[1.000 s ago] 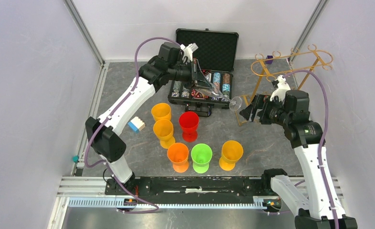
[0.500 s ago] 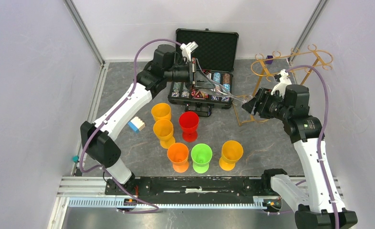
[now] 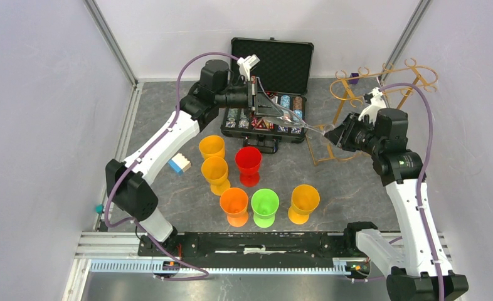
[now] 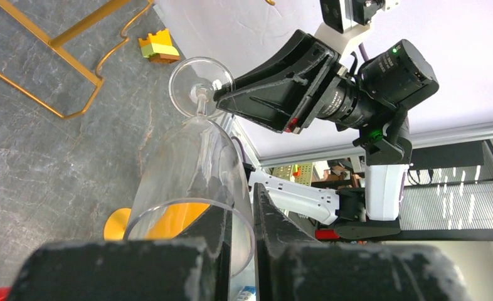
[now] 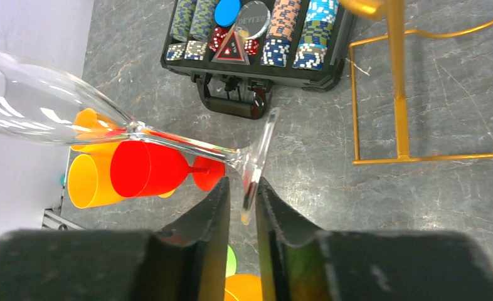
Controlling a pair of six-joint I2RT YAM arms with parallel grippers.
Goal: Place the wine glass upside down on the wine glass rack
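Top external view is showing the wine glass (image 3: 288, 118) hanging level in the air above the open poker chip case (image 3: 272, 63), toward the far edge of the counter (image 3: 169, 113), bridging the two arms for what looks like a handover. Left pincer (image 3: 256, 103) is clamping the bowl's rim wall between nearly closed fingers, leaving stem and foot free. Right pincer (image 3: 329, 135) is bracketing the foot (image 5: 256, 157) edge-on, its fingers (image 5: 200, 238) standing close together, though a sliver of gap is showing, so I cannot tell whether it is gripping. Taking the foot would probably let that arm turn the bowl downward for the wine glass rack (image 5: 397, 94), standing near the far right corner.
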